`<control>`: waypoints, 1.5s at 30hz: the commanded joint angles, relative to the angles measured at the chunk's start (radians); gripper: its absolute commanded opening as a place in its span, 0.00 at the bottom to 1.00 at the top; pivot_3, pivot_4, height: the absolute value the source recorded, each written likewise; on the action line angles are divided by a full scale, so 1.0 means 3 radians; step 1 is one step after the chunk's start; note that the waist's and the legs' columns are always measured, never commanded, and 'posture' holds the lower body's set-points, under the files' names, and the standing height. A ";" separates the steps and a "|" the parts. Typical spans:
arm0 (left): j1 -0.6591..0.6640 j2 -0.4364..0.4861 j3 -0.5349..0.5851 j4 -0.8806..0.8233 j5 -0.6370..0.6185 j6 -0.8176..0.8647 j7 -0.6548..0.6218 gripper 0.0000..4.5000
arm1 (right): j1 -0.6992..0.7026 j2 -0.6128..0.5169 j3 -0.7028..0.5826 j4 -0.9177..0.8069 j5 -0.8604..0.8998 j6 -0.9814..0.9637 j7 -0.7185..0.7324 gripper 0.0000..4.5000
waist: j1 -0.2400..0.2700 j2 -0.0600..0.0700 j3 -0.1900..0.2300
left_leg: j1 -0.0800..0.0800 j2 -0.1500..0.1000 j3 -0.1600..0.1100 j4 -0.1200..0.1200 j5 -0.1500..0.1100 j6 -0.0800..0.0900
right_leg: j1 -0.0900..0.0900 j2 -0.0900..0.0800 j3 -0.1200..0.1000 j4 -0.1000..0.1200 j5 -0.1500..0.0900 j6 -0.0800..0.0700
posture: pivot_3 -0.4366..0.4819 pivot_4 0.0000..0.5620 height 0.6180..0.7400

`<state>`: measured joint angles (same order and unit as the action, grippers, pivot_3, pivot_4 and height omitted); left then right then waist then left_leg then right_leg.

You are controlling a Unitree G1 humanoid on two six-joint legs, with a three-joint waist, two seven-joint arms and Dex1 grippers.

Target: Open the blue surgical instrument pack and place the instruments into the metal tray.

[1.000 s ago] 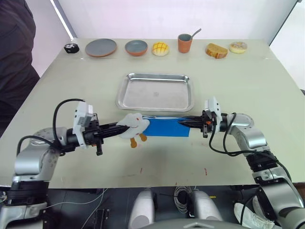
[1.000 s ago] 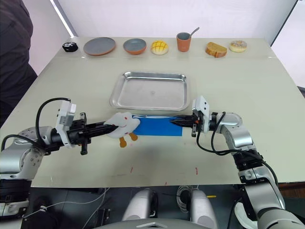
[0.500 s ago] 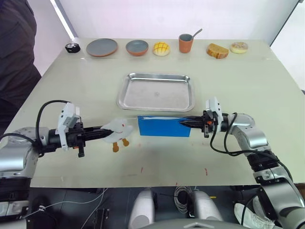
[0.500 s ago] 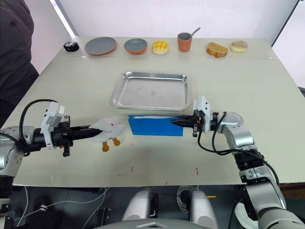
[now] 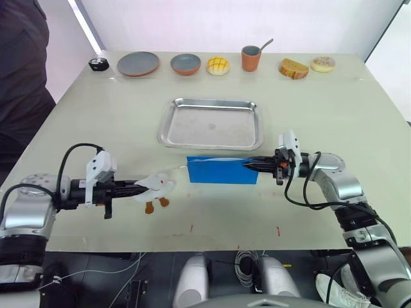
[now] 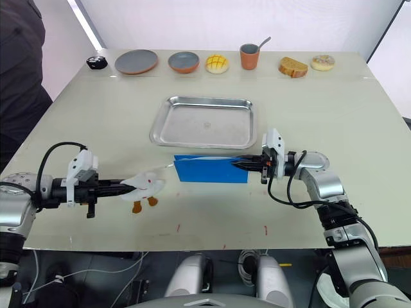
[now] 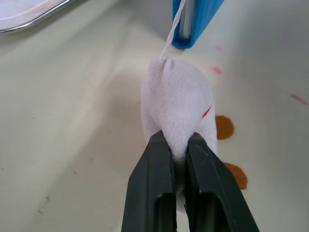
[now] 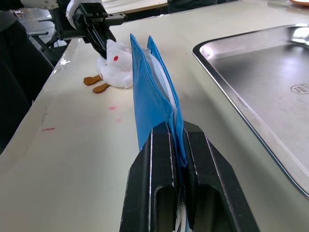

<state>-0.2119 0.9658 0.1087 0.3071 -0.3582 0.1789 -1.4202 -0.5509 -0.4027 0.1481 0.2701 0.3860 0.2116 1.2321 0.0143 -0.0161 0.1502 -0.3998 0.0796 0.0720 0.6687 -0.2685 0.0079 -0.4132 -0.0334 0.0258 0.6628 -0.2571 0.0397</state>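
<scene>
Blue surgical instrument pack (image 5: 223, 171) stands on edge at centre frame, just below the lower rim of the metal tray (image 5: 210, 124), w/ a narrow strip of bare table (image 5: 96, 122) between them. Right gripper (image 5: 247, 163) is clenched on the pack's right end; right wrist view shows the two blue fabric layers pinched between the black fingers (image 8: 153, 179), pale lining and zipper teeth showing along the top edge. Left gripper (image 5: 138, 188) is clamped on the white plush toy (image 5: 157, 186) at lower left, and a thin white cord (image 7: 174, 26) runs taut from the toy up to the pack's near corner, so the toy prob. works as the zipper pull.

Handling, as a guess: pack is soft thin fabric, light, will fold or slide rather than resist, so it needs one end anchored while the other side draws the pull. Toy is squashy; a grip can slip off the plush, and the cord looks thin, so a steady pull along the zipper line beats a jerk. Instruments aren't visible yet; can't tell how they sit inside.

Room: wide open table to the left of the toy and along the bottom edge. Tray rim sits close above the pack. Plates, bun, cup (image 5: 250, 58) and bread line the top of the frame, well apart from the work.
</scene>
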 commanded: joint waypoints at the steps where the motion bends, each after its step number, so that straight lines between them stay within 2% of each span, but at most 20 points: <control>1: -0.0033 -0.0103 -0.0195 0.0084 0.0181 -0.0076 0.0036 0.01 | 0.0020 -0.0066 -0.0174 -0.0169 0.0137 0.0109 -0.0013 0.00 | 0.0009 0.0001 -0.0001 | 0.0000 0.0000 0.0000 0.0000 0.0000 0.0000 | 0.0000 0.0000 0.0000 0.0000 0.0000 0.0000 | 0.48 0.27 1.00; 9: -0.0147 -0.0255 -0.0299 0.0395 0.0305 -0.0389 -0.0018 0.01 | 0.0027 -0.0048 -0.0449 -0.0655 0.0684 0.0679 -0.0097 0.00 | 0.0014 0.0010 -0.0003 | 0.0000 -0.0001 0.0001 0.0001 0.0000 0.0000 | 0.0001 -0.0002 0.0000 0.0000 0.0000 0.0000 | 0.48 0.27 1.00; 23: -0.0088 -0.0417 -0.0249 0.0139 0.0238 -0.0378 0.0111 0.01 | 0.0004 0.0380 -0.0769 -0.1196 0.1452 0.1273 -0.0690 0.00 | 0.0056 0.0015 -0.0005 | -0.0002 -0.0004 0.0001 0.0001 0.0000 0.0000 | 0.0002 -0.0005 0.0000 -0.0001 0.0000 0.0001 | 0.48 0.27 1.00; 29: -0.0080 -0.0426 -0.0251 0.0090 0.0235 -0.0355 0.0125 0.01 | 0.0103 0.0256 -0.0651 -0.1194 0.1204 0.1110 -0.0584 0.00 | 0.0071 0.0015 -0.0005 | -0.0002 -0.0004 0.0000 0.0001 0.0000 0.0000 | 0.0002 -0.0005 -0.0001 -0.0002 0.0001 0.0001 | 0.48 0.27 1.00; 37: -0.0022 -0.0350 -0.0248 -0.0089 0.0165 -0.0170 0.0062 0.01 | 0.0237 -0.0103 -0.0329 -0.0879 0.0511 0.0560 -0.0300 0.00 | 0.0072 0.0015 -0.0005 | -0.0002 -0.0005 0.0000 0.0001 0.0000 0.0001 | 0.0002 -0.0005 0.0000 -0.0002 0.0000 0.0002 | 0.48 0.27 1.00; 45: 0.0271 -0.0103 -0.0034 -0.0314 -0.0067 0.0194 -0.0074 0.01 | 0.0389 -0.0070 -0.0163 -0.0879 0.0366 0.0419 -0.0244 0.00 | -0.0002 0.0015 -0.0005 | -0.0001 -0.0003 -0.0001 0.0000 0.0000 0.0001 | 0.0001 -0.0004 0.0000 -0.0001 0.0000 0.0001 | 0.48 0.27 1.00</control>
<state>-0.1529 0.9255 0.1153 0.2197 -0.3851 0.2210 -1.4215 -0.4340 -0.4237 0.1040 0.0370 0.4931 0.3609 1.1508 0.0137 -0.0117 0.1488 -0.3999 0.0787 0.0717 0.6687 -0.2686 0.0080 -0.4129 -0.0345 0.0257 0.6627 -0.2572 0.0401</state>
